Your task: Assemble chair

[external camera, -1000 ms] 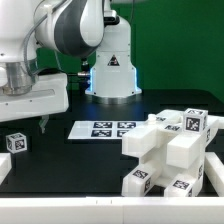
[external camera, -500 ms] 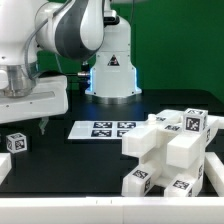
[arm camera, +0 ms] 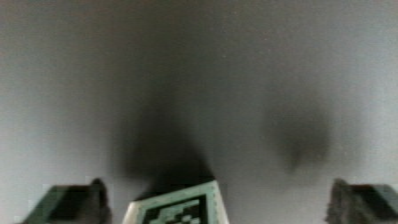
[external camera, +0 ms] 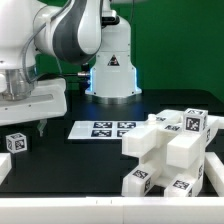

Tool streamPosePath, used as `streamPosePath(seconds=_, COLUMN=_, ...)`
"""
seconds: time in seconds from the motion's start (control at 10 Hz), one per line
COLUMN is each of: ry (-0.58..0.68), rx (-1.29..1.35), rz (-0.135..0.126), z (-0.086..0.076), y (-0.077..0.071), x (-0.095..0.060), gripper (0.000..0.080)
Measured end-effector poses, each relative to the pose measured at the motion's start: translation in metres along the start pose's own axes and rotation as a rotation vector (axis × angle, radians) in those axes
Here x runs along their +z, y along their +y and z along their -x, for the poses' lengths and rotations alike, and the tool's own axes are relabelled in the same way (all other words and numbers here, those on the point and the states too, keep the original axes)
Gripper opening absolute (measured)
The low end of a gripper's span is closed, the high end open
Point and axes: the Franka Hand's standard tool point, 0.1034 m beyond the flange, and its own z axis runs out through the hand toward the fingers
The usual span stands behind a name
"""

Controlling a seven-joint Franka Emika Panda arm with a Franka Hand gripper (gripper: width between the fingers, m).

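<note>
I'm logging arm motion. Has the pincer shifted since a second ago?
Yes. The pincer sank slightly toward the worktop.

The exterior view looks across the table (external camera: 60, 165) toward the robot base, at moderate range. The wrist view faces down past the hand (arm camera: 228, 205), close to the table; both views share a tagged block (external camera: 15, 142).

The arm has sunk slightly, carrying the pincer (external camera: 40, 125) lower toward the worktop (external camera: 70, 160), with the small tagged block (external camera: 15, 142) just beside it.

warning triangle sign on robot base (external camera: 112, 62)
</note>
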Motion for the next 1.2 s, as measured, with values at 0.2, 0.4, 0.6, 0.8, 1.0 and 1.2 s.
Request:
streamPosePath(seconds=0.2, ry=0.000, rx=0.000, rz=0.000, z=0.000, y=0.000, x=0.000, gripper=0.0331)
streamPosePath(seconds=0.4, ry=0.000, rx=0.000, rz=0.000, z=0.000, y=0.000, x=0.000, gripper=0.0281)
streamPosePath(seconds=0.6, ry=0.000, rx=0.015, rz=0.000, z=0.000, y=0.000, x=0.000, gripper=0.0281)
streamPosePath(seconds=0.8, ry=-0.007, rx=0.298, rz=-0.056, z=-0.009, y=-0.019, x=-0.003, gripper=0.0281)
streamPosePath(seconds=1.0, ry=0.065, rx=0.571, rz=-0.173, z=-0.046, y=-0.039, x=-0.026, gripper=0.0281)
streamPosePath(seconds=1.2, ry=0.074, rx=0.588, rz=-0.168, z=-0.060, y=-0.039, x=-0.034, gripper=0.0282)
